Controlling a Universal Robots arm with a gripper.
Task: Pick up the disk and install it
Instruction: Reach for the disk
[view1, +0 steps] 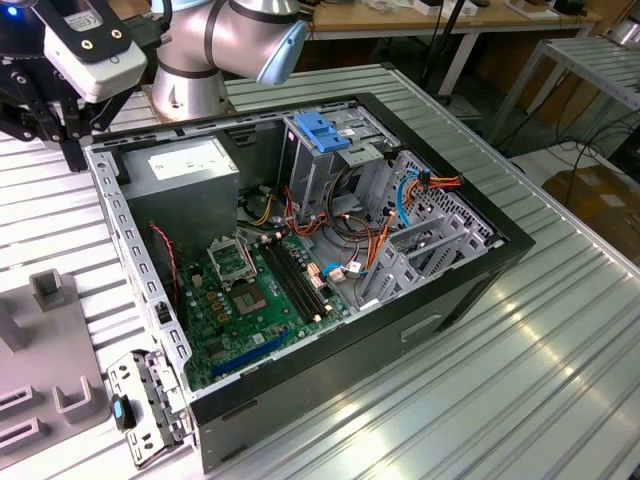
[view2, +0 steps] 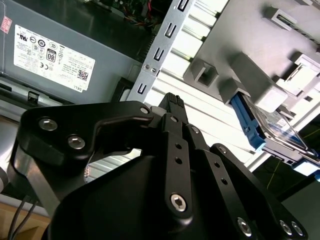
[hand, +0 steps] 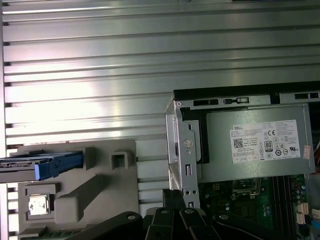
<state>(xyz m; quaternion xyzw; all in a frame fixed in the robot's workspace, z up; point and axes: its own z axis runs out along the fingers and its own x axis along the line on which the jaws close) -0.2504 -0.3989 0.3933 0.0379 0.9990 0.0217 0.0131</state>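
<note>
- The gripper (view1: 75, 150) is being held up over the ribbed metal table (view1: 500, 380), at the exterior view's left, just outside a corner of the open computer case (view1: 450, 300).
- Its fingers are being pressed together, as seen in both wrist views (view2: 172, 102) (hand: 172, 197), and nothing is being gripped between them.
- The disk (hand: 45, 165) is being carried by the grey holder (hand: 100, 195), which is lying on the table beside the case.
- In the second wrist view the disk (view2: 280, 132) is being shown with its bright blue rail along one side, and one end of the rail is sitting just beside a raised block of the grey holder (view2: 240, 35).
- The disk is not being touched by the gripper; the two are apart.
- The grey power box (view1: 190, 175) is being seen inside the case, in the corner nearest the gripper.
- A light-blue latch (view1: 322, 132) is being shown on top of the metal cage deeper inside the case.
</note>
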